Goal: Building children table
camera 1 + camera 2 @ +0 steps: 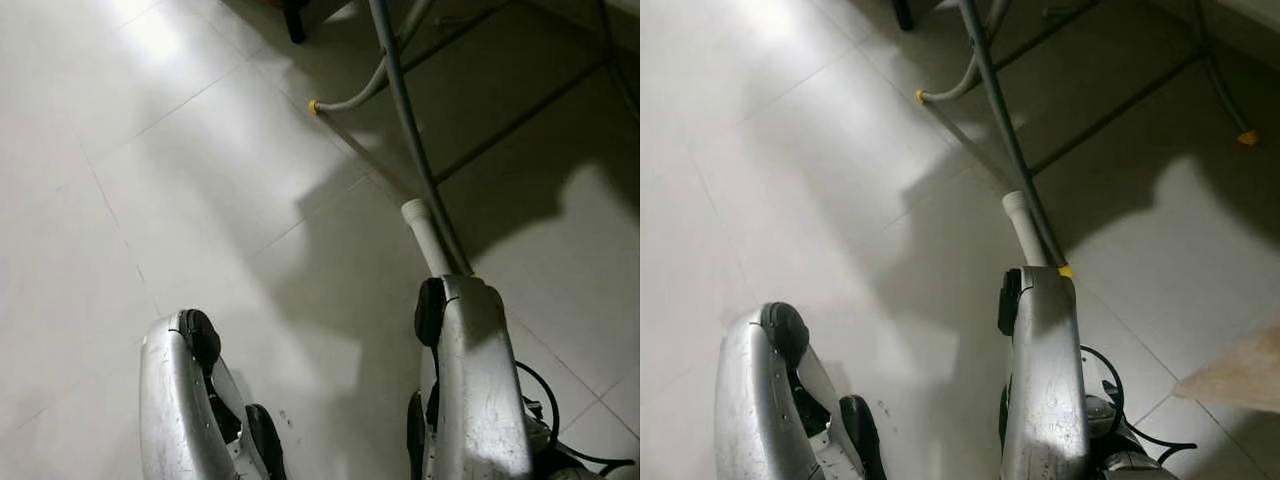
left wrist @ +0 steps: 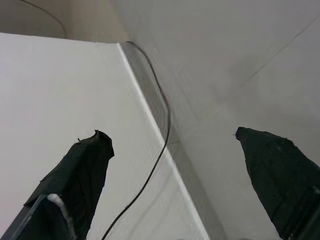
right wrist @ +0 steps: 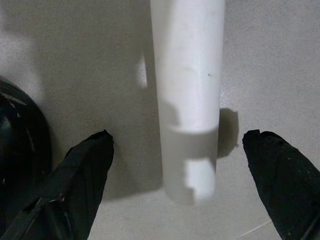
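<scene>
Straddling white tube (image 3: pixel 187 100), right pincer (image 3: pixel 182 185) spread wide, left pincer (image 2: pixel 172 175) spread

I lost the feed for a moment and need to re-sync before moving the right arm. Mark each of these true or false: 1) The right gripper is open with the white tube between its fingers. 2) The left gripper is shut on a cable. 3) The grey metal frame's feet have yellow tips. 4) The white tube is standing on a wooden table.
1) True: the right gripper is open, with the white plastic tube between its spread fingers, untouched.
2) False: the left gripper is open; a thin black cable merely runs between its fingers.
3) True: the grey metal frame shows a yellow tip.
4) False: the tube sits over the pale tiled floor.
</scene>
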### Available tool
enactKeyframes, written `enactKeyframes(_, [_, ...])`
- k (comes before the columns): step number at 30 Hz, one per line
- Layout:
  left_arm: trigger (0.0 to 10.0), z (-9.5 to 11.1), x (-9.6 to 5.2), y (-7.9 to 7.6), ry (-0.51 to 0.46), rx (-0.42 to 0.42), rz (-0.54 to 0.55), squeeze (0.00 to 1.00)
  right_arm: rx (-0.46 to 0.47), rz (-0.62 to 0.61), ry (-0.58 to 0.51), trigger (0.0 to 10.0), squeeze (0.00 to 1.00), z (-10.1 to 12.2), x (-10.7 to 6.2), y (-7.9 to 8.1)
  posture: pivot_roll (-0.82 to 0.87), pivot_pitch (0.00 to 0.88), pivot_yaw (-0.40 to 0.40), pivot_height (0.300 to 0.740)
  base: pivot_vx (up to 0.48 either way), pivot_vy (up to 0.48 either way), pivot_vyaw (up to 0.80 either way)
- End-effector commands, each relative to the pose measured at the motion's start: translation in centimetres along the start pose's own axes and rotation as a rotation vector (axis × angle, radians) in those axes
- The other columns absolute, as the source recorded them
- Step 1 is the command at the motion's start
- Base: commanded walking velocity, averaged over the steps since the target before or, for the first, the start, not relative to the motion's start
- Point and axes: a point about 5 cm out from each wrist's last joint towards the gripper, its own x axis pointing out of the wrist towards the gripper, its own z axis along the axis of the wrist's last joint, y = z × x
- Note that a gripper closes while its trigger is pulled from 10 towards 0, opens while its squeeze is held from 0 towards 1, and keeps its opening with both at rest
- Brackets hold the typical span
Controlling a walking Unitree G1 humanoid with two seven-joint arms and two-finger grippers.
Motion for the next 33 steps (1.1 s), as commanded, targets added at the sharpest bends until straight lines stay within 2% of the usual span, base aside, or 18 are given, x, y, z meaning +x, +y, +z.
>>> enactKeyframes(1, [10.0, -1.4, -0.6, 0.5, 0.073, -0.002, 0.002, 0.00, -0.025, 0.131, 0.083, 10.0, 0.00, -2.3, -0.6, 5.2, 0.45, 0.521, 0.330, 0.300, 0.000, 0.000, 0.00])
enactKeyframes(9, [10.0, -1.4, -1.0, 0.7, 0.080, 0.006, -0.013, 0.00, 0.004, 0.111, 0.114, 10.0, 0.00, -3.1, -0.6, 4.7, 0.46, 0.529, 0.341, 0.300, 0.000, 0.000, 0.00])
enactKeyframes(10, [10.0, -1.4, -1.0, 0.8, 0.080, 0.008, -0.014, 0.00, 0.016, 0.112, 0.127, 7.2, 0.00, -3.5, -0.7, 4.7, 0.46, 0.529, 0.341, 0.300, 0.000, 0.000, 0.00])
enactKeyframes(11, [10.0, -1.3, -1.0, 1.0, 0.081, 0.010, -0.015, 0.00, 0.024, 0.113, 0.135, 0.8, 0.00, -3.7, -0.7, 4.7, 0.47, 0.532, 0.344, 0.300, 0.000, 0.000, 0.00])
enactKeyframes(12, [10.0, -1.3, -1.0, 1.0, 0.081, 0.010, -0.015, 0.00, 0.024, 0.113, 0.135, 0.8, 0.00, -3.7, -0.7, 4.7, 0.47, 0.532, 0.344, 0.300, 0.000, 0.000, 0.00])
enactKeyframes(13, [10.0, -1.3, -1.0, 1.1, 0.081, 0.011, -0.015, 0.00, 0.026, 0.110, 0.138, 0.0, 0.00, -3.9, -0.7, 4.7, 0.47, 0.532, 0.347, 0.300, 0.000, 0.000, 0.00])
enactKeyframes(24, [10.0, -1.1, -0.7, 1.0, 0.076, 0.007, -0.020, 0.00, 0.082, 0.106, 0.142, 0.0, 0.00, -4.3, -0.8, 5.0, 0.45, 0.537, 0.349, 0.300, 0.000, 0.000, 0.00])
enactKeyframes(33, [10.0, -0.9, -0.4, 0.5, 0.067, -0.003, -0.026, 0.00, 0.077, 0.121, 0.132, 0.0, 0.00, -4.2, -0.9, 5.3, 0.43, 0.532, 0.337, 0.300, 0.000, 0.000, 0.00])
